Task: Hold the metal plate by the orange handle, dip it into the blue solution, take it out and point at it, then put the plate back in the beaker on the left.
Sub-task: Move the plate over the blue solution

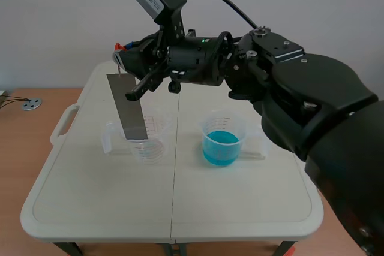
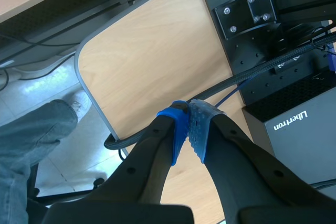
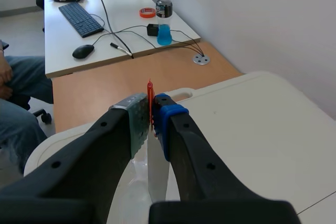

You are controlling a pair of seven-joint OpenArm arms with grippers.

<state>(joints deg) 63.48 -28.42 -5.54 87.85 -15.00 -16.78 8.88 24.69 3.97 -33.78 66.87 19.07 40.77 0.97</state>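
My right arm reaches across from the right to the table's left half. Its gripper point(image 1: 124, 57) is shut on the orange handle point(image 1: 122, 47) of the grey metal plate point(image 1: 127, 107). The plate hangs tilted, and its lower end overlaps the mouth of the clear empty beaker point(image 1: 148, 143) on the left. The beaker of blue solution point(image 1: 222, 140) stands to the right of it, apart. In the right wrist view the handle point(image 3: 150, 100) is pinched between my pads and the plate point(image 3: 156, 174) hangs below them. My left gripper point(image 2: 188, 125) is shut on nothing, off the table, over a wooden desk point(image 2: 152, 51).
The white folding table point(image 1: 90, 208) has a carry handle point(image 1: 65, 123) at its left edge. Beyond the table stands a desk with a keyboard point(image 3: 80, 18), a mouse point(image 3: 83, 51) and a bottle point(image 3: 164, 19). A person's jeans-clad leg point(image 2: 29, 135) is near my left gripper.
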